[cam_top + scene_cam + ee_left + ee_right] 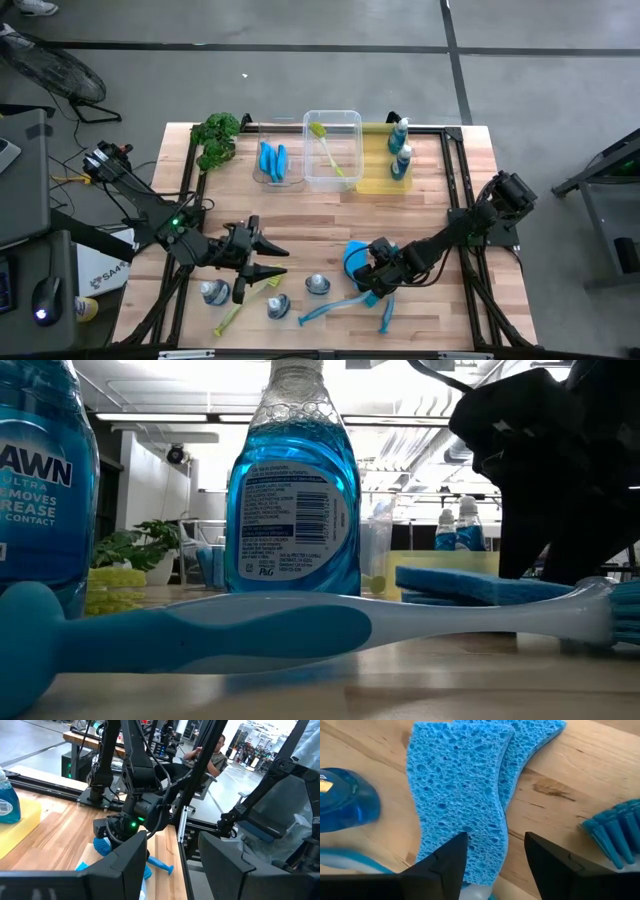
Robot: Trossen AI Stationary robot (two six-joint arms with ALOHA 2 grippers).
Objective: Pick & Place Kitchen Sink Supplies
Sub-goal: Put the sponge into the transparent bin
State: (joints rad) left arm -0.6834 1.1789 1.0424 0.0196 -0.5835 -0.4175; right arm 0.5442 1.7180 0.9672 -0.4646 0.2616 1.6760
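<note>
Right gripper [492, 857] hangs open right over the stacked blue wavy-edged porous sponges [465, 795] on the wooden table [560, 775], not gripping

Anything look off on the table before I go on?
Nothing looks spilled or broken. The loose bottles stand upright. Two blue sponges lie stacked askew under the right hand, so a grab there might take both. A blue brush and a yellow-green brush lie flat near the front edge.
</note>
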